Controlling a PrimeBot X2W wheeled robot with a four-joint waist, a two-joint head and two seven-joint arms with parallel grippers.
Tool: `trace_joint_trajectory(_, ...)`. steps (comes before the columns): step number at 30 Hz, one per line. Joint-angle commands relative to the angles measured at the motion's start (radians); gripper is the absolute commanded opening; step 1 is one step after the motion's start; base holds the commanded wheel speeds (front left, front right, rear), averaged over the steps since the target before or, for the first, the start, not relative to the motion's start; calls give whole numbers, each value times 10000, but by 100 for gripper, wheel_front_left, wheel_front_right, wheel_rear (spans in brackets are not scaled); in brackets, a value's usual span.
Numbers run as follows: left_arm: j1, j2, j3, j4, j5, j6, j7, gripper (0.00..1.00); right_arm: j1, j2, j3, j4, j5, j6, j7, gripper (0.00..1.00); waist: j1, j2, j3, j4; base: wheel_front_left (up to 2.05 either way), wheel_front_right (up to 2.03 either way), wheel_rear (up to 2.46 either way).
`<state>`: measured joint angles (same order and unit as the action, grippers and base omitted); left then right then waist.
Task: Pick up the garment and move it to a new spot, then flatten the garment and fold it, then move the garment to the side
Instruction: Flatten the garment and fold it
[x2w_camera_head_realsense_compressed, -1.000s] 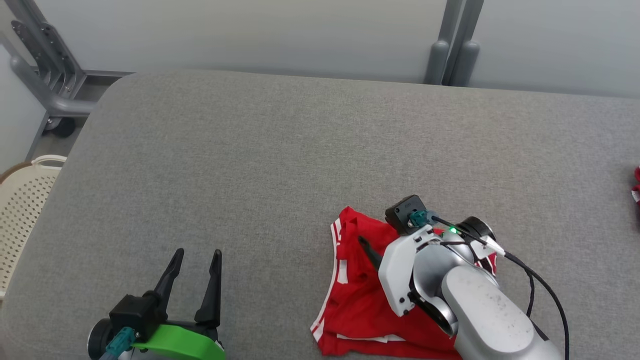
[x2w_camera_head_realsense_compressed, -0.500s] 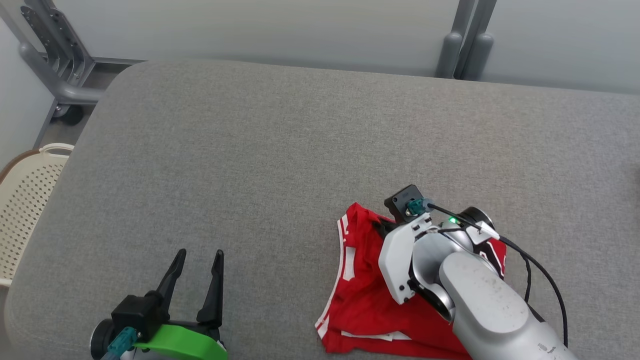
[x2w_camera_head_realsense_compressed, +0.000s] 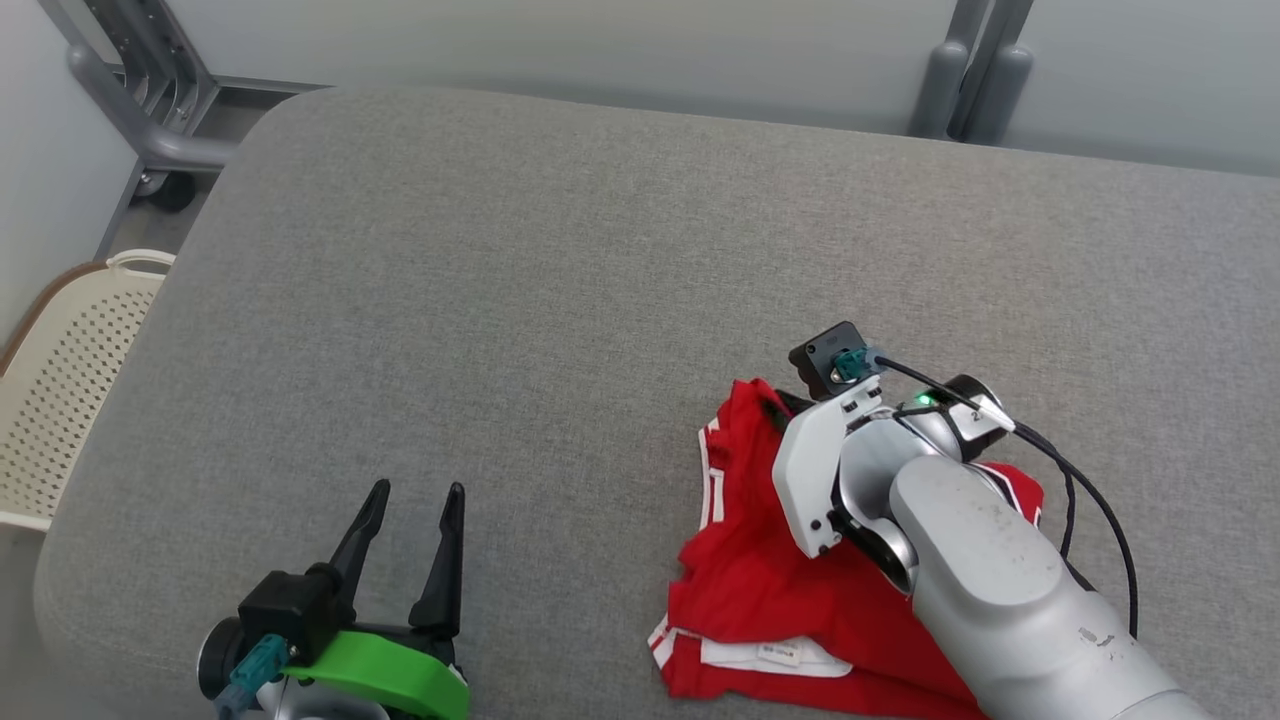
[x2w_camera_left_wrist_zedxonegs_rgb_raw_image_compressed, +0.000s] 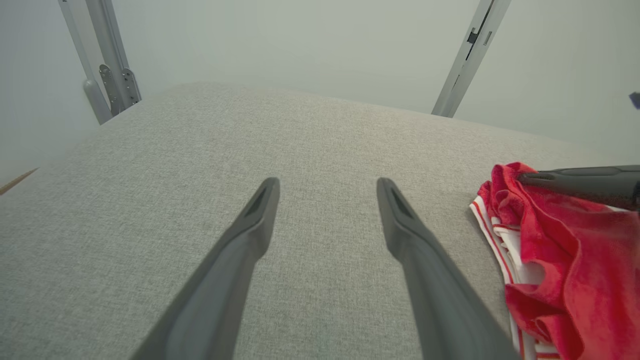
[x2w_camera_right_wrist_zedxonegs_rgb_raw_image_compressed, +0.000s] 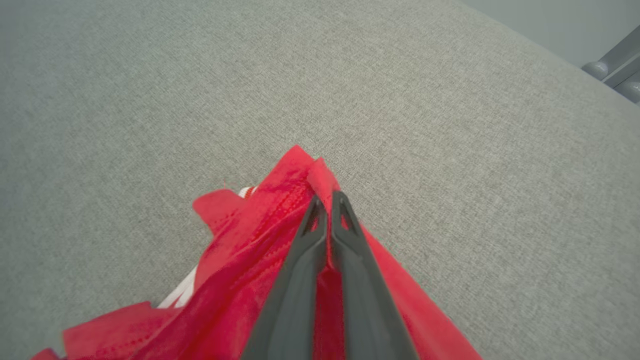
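- Grey fabric-covered surface (x2w_camera_head_realsense_compressed: 520, 260): spans the scene, rounded corner at far left.
- Cream perforated basket (x2w_camera_head_realsense_compressed: 60, 380): left, beside the surface edge.
- Grey metal frame (x2w_camera_head_realsense_compressed: 150, 140) with castor (x2w_camera_head_realsense_compressed: 165, 190): far left.
- Two grey posts (x2w_camera_head_realsense_compressed: 975, 80): far right, against the pale wall (x2w_camera_head_realsense_compressed: 560, 45).

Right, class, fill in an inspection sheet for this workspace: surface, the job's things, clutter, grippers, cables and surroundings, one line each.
Surface: grey fabric-covered table, rounded corners.
Job's things: red garment with white trim, crumpled, at the table's front right.
Clutter: nothing seen.
Grippers: right gripper shut on a raised fold of the garment; left gripper open, holding nothing, apart from the garment.
Cables: black cable loops from the right wrist back along the arm.
Surroundings: cream perforated basket beside the table's left edge; grey metal frame behind; pale wall.
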<state>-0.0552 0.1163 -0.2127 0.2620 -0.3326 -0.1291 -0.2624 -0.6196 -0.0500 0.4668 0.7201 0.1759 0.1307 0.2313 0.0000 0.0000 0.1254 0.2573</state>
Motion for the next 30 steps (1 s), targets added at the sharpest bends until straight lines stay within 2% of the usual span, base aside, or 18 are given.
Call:
trace_joint_trajectory(1, -176, 5, 9, 17, -57, -20, -30, 100, -117, -13, 13, 94, 272, -2, -156, 100, 0, 0, 32, 110, 0, 0, 0)
trace_joint_trajectory(5, -123, 17, 96, 36, -48, -20, -30, 100, -133, -21, -162, -127, 368, -2, -532, 100, 0, 0, -62, 138, 0, 0, 0)
trace_joint_trajectory(13, 214, 67, 371, -22, 77, -20, -30, 100, 781, -230, -129, -1866, 29, -2, -591, 100, 0, 0, -433, -154, 0, 0, 0)
trace_joint_trajectory(23, 330, 32, 503, -105, 190, -20, -30, 100, 3644, -1154, 881, -5482, -401, -2, 585, 100, 0, 0, -608, -566, 0, 0, 0)
trace_joint_trajectory(30, 353, -1, 534, -90, 186, -20, -30, 100, 4519, -1631, 1913, -6884, -930, -2, 1650, 100, 0, 0, -620, -709, 0, 0, 0)
